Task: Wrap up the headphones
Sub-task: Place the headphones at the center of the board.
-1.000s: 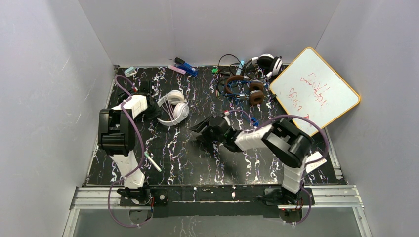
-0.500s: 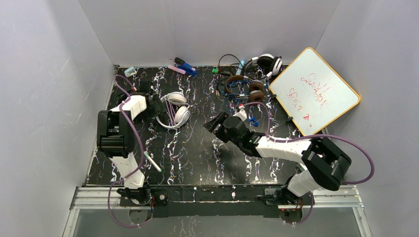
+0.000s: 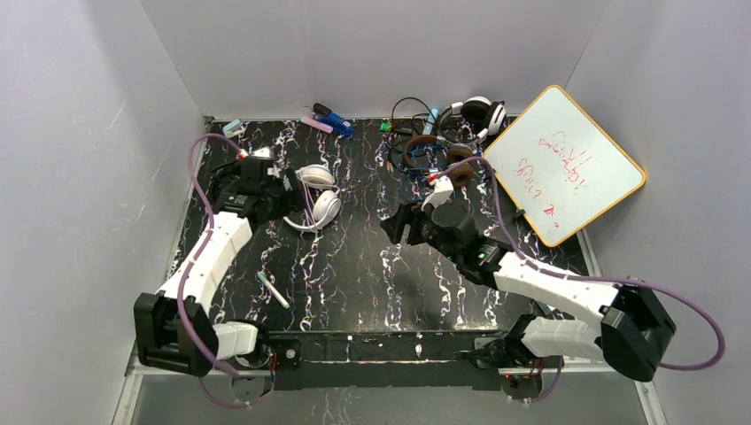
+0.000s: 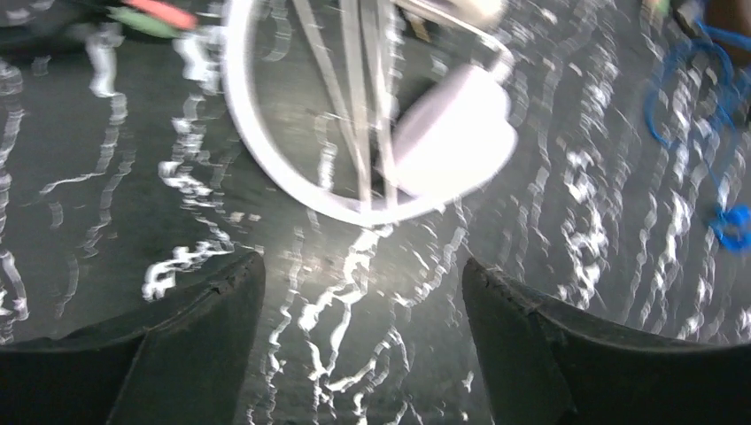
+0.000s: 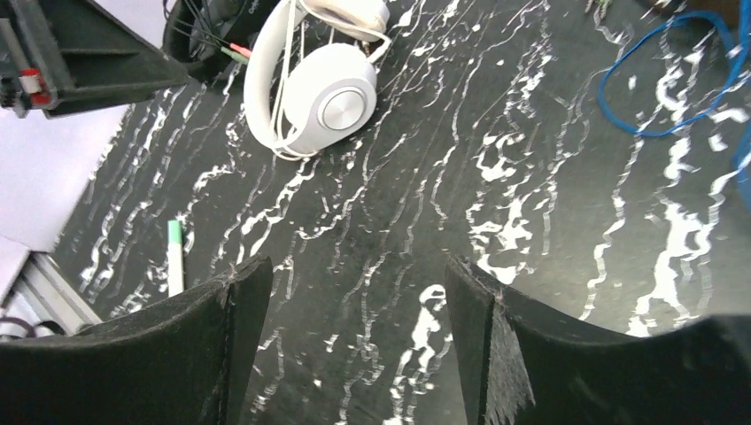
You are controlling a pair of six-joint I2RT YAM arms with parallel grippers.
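White headphones (image 3: 317, 202) lie beside left claw (image 3: 282, 189) (open).

A black tabletop (image 3: 354, 266) veined with white carries the things. At the far right, a whiteboard (image 3: 563, 165) with a pale wooden frame and red scribbles sits askew by the right wall. At the far edge, a blue object (image 3: 335, 122) lies just beside a pink marker (image 3: 316, 125). A pale teal piece (image 3: 233, 127) lies in the far left corner. A white pen with a green cap (image 3: 274, 289) lies near left.
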